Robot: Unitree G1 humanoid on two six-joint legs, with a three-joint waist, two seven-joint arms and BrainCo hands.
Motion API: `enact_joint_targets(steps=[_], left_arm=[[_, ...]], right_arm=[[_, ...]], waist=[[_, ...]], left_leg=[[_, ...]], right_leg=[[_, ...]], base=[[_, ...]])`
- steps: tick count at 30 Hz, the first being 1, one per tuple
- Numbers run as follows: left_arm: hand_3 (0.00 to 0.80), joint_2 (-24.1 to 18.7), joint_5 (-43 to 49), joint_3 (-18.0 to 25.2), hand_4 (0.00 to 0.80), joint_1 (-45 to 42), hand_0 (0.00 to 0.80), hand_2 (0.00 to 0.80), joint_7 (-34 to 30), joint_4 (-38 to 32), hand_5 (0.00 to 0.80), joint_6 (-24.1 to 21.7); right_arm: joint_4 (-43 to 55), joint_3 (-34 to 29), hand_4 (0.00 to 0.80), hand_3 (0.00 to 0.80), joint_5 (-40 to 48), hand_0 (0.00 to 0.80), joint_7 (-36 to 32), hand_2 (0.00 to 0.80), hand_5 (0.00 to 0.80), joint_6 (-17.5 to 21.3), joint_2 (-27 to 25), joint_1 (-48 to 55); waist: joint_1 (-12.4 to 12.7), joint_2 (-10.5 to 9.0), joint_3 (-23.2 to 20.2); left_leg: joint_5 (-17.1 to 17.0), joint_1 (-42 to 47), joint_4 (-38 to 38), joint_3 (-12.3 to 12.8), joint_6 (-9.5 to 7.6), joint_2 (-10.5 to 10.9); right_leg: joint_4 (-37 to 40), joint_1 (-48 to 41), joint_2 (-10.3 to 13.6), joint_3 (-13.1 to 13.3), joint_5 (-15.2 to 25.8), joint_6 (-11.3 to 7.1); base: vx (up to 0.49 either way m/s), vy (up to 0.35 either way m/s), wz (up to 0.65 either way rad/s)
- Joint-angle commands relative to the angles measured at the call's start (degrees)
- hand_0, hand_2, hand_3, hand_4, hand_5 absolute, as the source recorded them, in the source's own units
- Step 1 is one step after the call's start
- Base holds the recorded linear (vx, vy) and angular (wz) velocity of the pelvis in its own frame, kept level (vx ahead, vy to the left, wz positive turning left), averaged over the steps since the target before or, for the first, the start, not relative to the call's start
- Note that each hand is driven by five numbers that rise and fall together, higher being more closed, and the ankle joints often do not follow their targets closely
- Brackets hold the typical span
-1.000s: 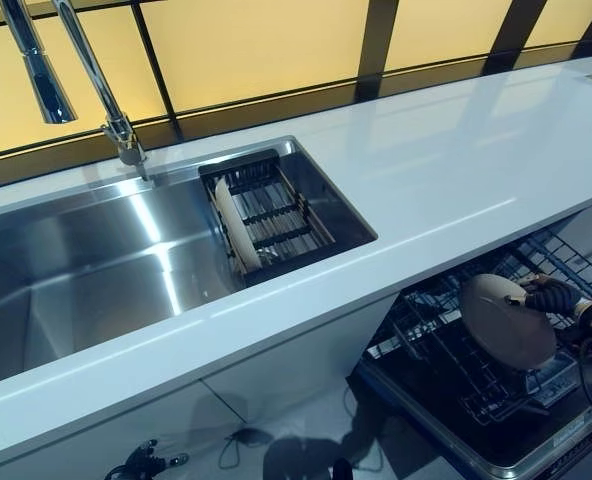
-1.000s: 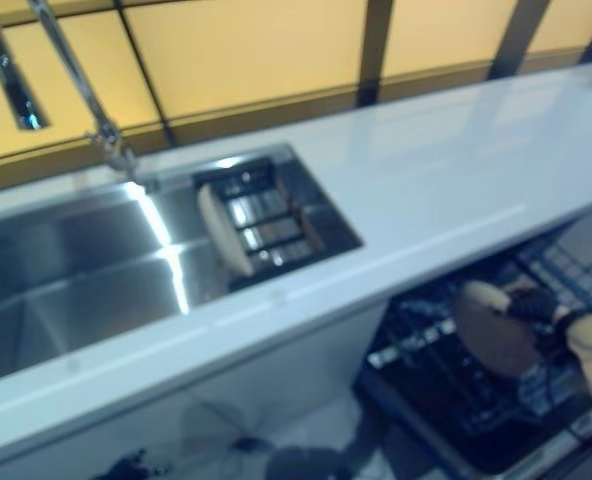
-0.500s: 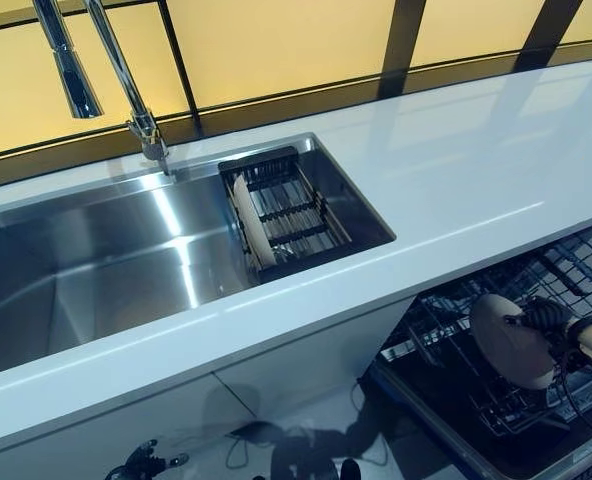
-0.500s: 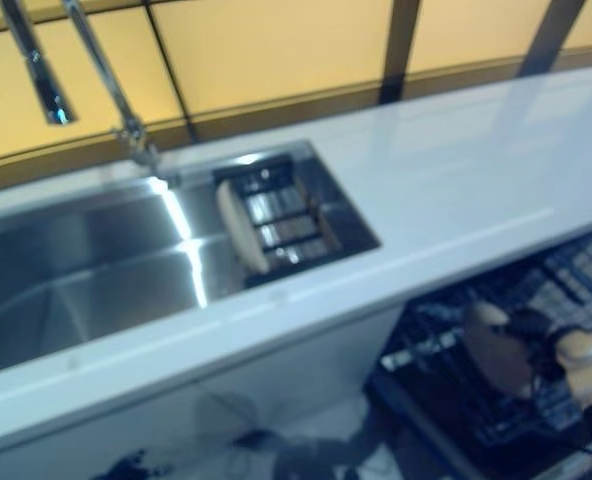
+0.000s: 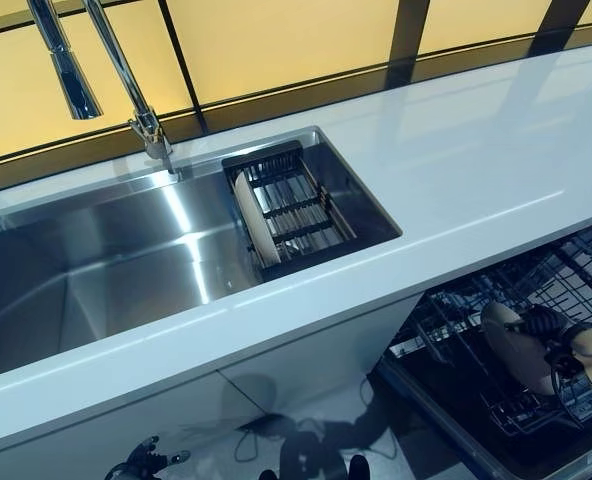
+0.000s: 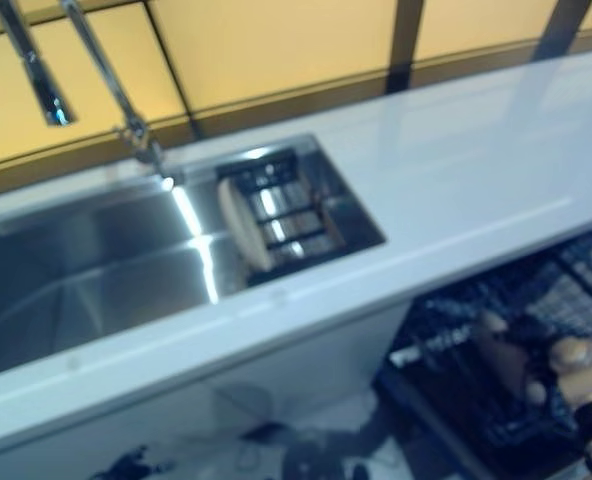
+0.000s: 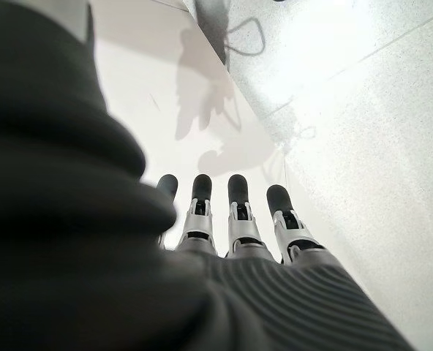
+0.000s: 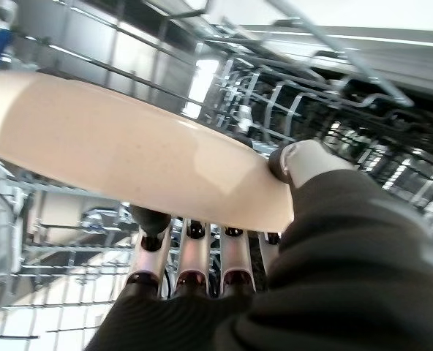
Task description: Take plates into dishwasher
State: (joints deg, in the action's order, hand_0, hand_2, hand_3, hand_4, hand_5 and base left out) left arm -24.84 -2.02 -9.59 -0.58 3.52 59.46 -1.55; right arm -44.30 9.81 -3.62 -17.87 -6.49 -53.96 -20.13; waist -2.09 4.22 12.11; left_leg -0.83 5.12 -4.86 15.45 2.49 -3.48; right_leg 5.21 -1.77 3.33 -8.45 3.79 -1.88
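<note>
The white counter (image 5: 456, 170) runs across the head view, with the steel sink (image 5: 96, 270) at about nine o'clock and the open dishwasher (image 5: 446, 400) under the counter edge at four o'clock. The whole picture has slid a little since a second ago — the tap (image 5: 126, 85) and sink sit further toward three o'clock — so the camera has moved, not the fixtures.

What has really changed is in the dishwasher rack (image 5: 536, 290). The held plate (image 5: 521, 345) showed its broad round face a second ago; now it is turned nearly edge-on and sits lower among the wires, toward five o'clock of its former place. I judge this as the plate being lined up for a slot, though whether its rim touches the rack yet I cannot tell.

A second plate (image 5: 254, 232) stands on edge in the drying rack (image 5: 301, 205) inside the sink, unmoved — so at least one more trip remains.

The right hand (image 8: 202, 256) pinches the held plate, fingers beneath it and thumb over its rim, as its wrist view shows. The left hand (image 7: 231, 219) hangs idle over pale floor, fingers straight and empty.
</note>
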Motion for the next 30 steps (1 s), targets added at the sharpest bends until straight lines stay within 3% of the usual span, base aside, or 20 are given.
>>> enact_joint_targets(steps=[1,11,22,23,25,27,28,29,30], left_arm=[[0.000,-1.3,-2.0,-0.2,0.000,3.0,0.000,0.000,0.9,-0.3,0.000,-0.8],[0.000,-0.9,-2.0,-0.5,0.000,3.1,0.000,0.000,0.6,-0.5,0.000,-0.9],[0.000,-1.2,-1.8,-0.3,0.000,3.3,0.000,0.000,0.8,-0.8,0.000,-0.5],[0.000,-1.2,-1.7,-0.3,0.000,3.2,0.000,0.000,0.8,-0.8,0.000,-0.5],[0.000,-1.3,-1.7,-0.3,0.000,3.3,0.000,0.000,0.8,-0.7,0.000,-0.4],[0.000,-1.3,-1.5,-0.2,0.000,3.2,0.000,0.000,0.8,-0.6,0.000,-0.3],[0.000,-1.3,-1.4,-0.2,0.000,3.2,0.000,0.000,0.9,-0.7,0.000,-0.1],[0.000,-1.3,-1.4,-0.2,0.000,3.1,0.000,0.000,0.9,-0.7,0.000,-0.1],[0.000,-1.4,-1.3,0.0,0.000,3.0,0.000,0.000,1.0,-0.5,0.000,-0.1]], right_arm=[[-4.4,3.0,0.800,0.800,-0.9,0.800,0.1,0.800,0.800,1.7,0.9,-5.6],[-4.9,3.3,0.800,0.800,-3.7,0.800,0.8,0.800,0.800,2.3,1.0,-4.9],[-4.3,3.3,0.800,0.800,-3.9,0.800,1.5,0.800,0.800,2.2,1.2,-4.3],[-3.9,3.3,0.753,0.753,-3.6,0.753,1.3,0.753,0.753,2.0,1.0,-4.2],[-3.8,3.0,0.521,0.521,-3.8,0.521,1.2,0.521,0.521,1.8,0.8,-4.1],[-3.4,2.8,0.430,0.430,-3.5,0.430,0.3,0.430,0.430,1.2,0.6,-3.9],[-3.1,2.7,0.295,0.295,-3.5,0.295,0.4,0.295,0.295,1.0,0.6,-3.8],[-2.9,2.6,0.050,0.050,-3.4,0.050,0.5,0.050,0.050,0.9,0.5,-3.7],[-2.5,2.4,0.000,0.000,-3.0,0.000,0.1,0.000,0.000,0.5,0.4,-3.5]], waist=[[1.8,-1.85,0.0],[1.6,-1.22,0.3],[1.6,-2.01,0.4],[1.6,-2.13,0.4],[1.6,-2.33,0.4],[1.5,-2.56,0.3],[1.5,-2.68,0.3],[1.5,-2.76,0.2],[1.4,-3.00,0.1]], left_leg=[[6.3,2.3,-0.1,-2.1,-3.00,1.2],[6.1,1.9,-0.1,-2.4,-2.89,1.5],[6.2,2.0,-0.1,-2.3,-2.99,1.3],[6.2,2.0,-0.1,-2.3,-3.00,1.2],[6.2,2.1,-0.1,-2.3,-3.00,1.2],[6.2,2.2,-0.1,-2.4,-3.01,1.2],[6.2,2.3,-0.1,-2.4,-3.02,1.1],[6.2,2.4,-0.1,-2.4,-3.03,1.1],[6.2,2.5,-0.1,-2.4,-3.06,1.1]], right_leg=[[-0.2,0.8,3.3,-0.7,-2.5,-3.94],[-0.2,1.1,3.4,-0.7,-2.5,-3.84],[-0.2,1.0,3.2,-0.6,-2.5,-3.81],[-0.2,0.9,3.2,-0.5,-2.5,-3.79],[-0.2,0.9,3.2,-0.6,-2.5,-3.80],[-0.2,0.7,3.1,-0.5,-2.5,-3.82],[-0.2,0.6,3.1,-0.5,-2.5,-3.82],[-0.2,0.6,3.0,-0.5,-2.5,-3.82],[-0.2,0.4,3.0,-0.5,-2.6,-3.81]], base=[[0.000,0.000,0.00],[0.000,0.000,0.00],[0.000,0.002,0.01],[0.000,0.000,0.00],[0.000,0.000,0.00],[0.000,0.000,0.00],[0.000,0.000,0.00],[0.034,0.004,0.00],[0.037,0.002,0.00]])
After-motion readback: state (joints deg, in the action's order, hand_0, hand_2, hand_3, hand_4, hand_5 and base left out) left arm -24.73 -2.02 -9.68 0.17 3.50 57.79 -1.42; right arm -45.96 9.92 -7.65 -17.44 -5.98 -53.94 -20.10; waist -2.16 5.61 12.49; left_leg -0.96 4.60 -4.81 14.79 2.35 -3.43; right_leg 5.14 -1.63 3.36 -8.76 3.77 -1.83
